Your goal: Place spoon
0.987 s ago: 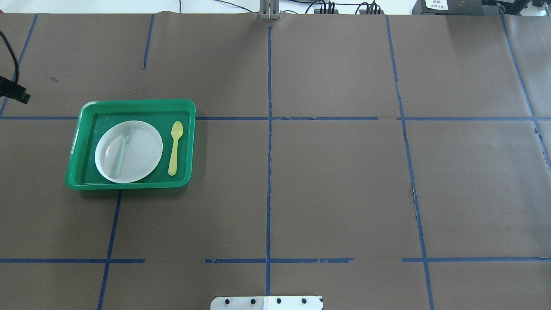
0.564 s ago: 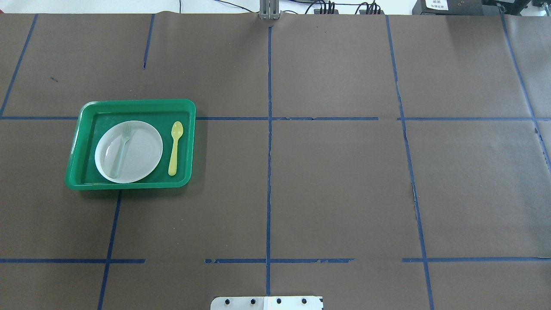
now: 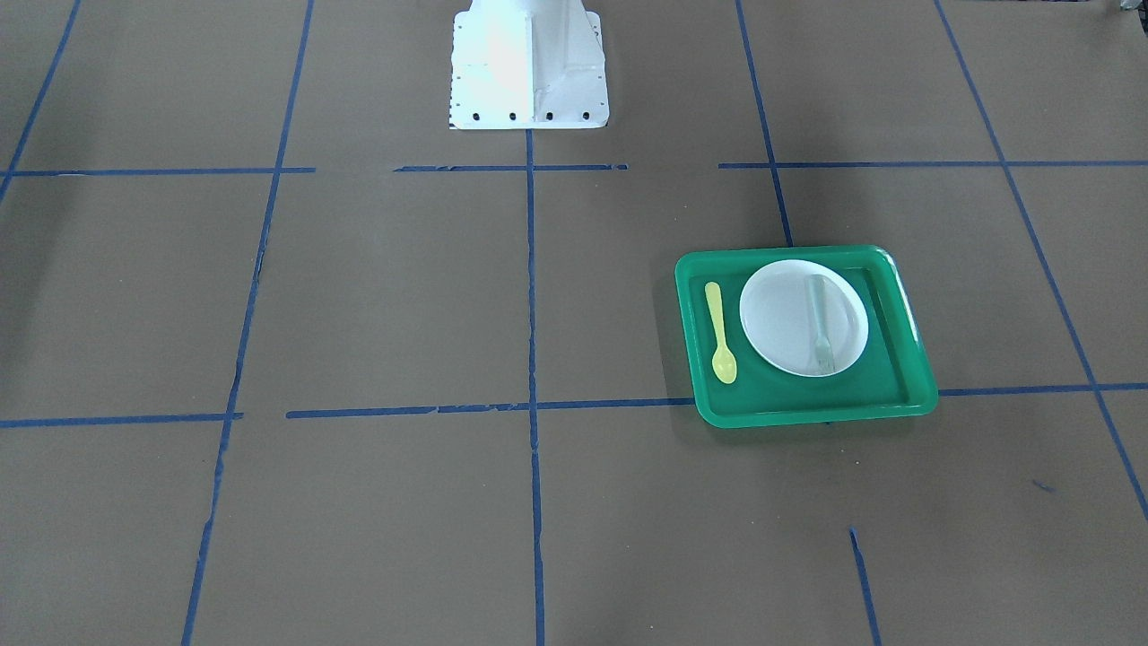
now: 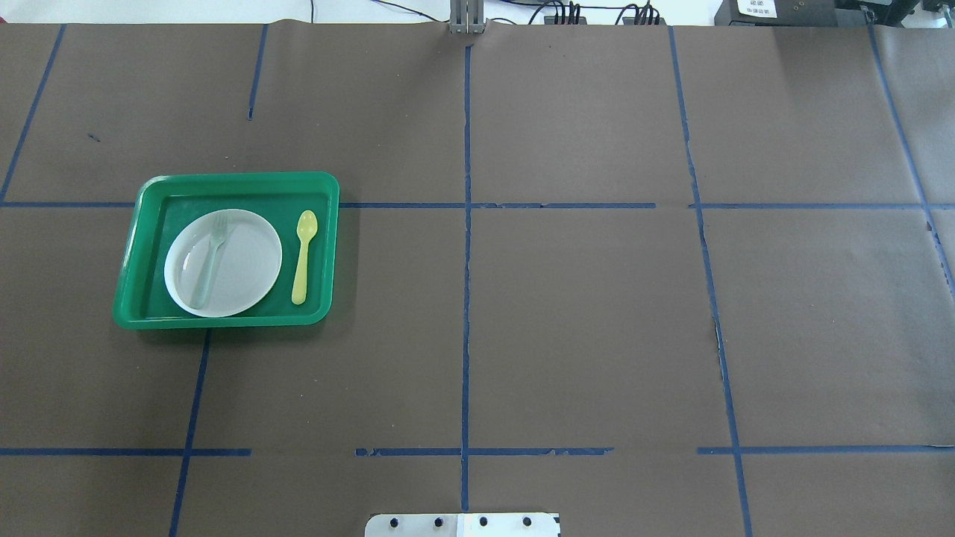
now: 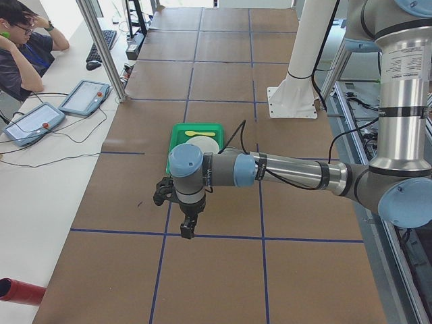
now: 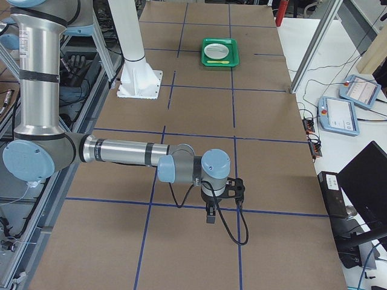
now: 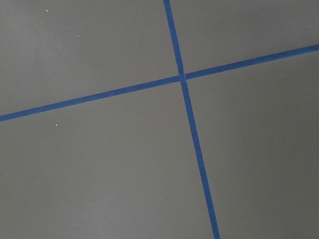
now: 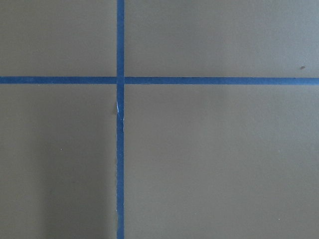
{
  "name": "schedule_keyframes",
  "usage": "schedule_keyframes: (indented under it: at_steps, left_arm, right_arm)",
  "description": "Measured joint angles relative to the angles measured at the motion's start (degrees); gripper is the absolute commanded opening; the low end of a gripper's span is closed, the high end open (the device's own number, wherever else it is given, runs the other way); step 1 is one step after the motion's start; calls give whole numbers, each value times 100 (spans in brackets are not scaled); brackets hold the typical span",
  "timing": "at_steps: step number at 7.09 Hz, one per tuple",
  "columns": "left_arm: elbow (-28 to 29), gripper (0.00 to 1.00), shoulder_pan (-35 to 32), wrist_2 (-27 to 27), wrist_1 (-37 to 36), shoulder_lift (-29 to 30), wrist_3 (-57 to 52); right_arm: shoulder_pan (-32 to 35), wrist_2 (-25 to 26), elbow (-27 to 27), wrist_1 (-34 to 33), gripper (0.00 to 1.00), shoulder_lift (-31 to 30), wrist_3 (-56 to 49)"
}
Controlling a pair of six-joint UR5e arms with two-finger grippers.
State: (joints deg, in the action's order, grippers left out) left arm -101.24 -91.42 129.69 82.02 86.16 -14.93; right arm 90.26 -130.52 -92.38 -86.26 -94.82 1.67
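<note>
The small yellow spoon (image 4: 304,256) lies flat on the floor of the green tray (image 4: 239,179), just right of the white plate (image 4: 246,272), bowl pointing away from the robot. It also shows in the front-facing view (image 3: 719,332). A pale grey-green fork (image 4: 209,261) lies on the plate. My left gripper (image 5: 186,233) shows only in the exterior left view, hanging over bare table beyond the tray; I cannot tell its state. My right gripper (image 6: 210,217) shows only in the exterior right view, far from the tray; I cannot tell its state.
The table is covered in brown paper with blue tape lines. The white robot base (image 3: 529,72) stands at the table's near edge. An operator (image 5: 23,47) sits beyond the far side, with control tablets (image 5: 84,98) and a metal post (image 5: 101,47).
The black tip of the left arm at the overhead view's left edge a second ago has moved out of that view. Tray, plate, fork and spoon have not moved.
</note>
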Motion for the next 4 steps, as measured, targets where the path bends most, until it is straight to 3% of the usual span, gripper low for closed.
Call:
schedule_keyframes:
  at_steps: [4]
  left_arm:
    - [4,100,-24,11,191,21,-61]
  right_arm:
    - [0,0,0,4,100,4,0]
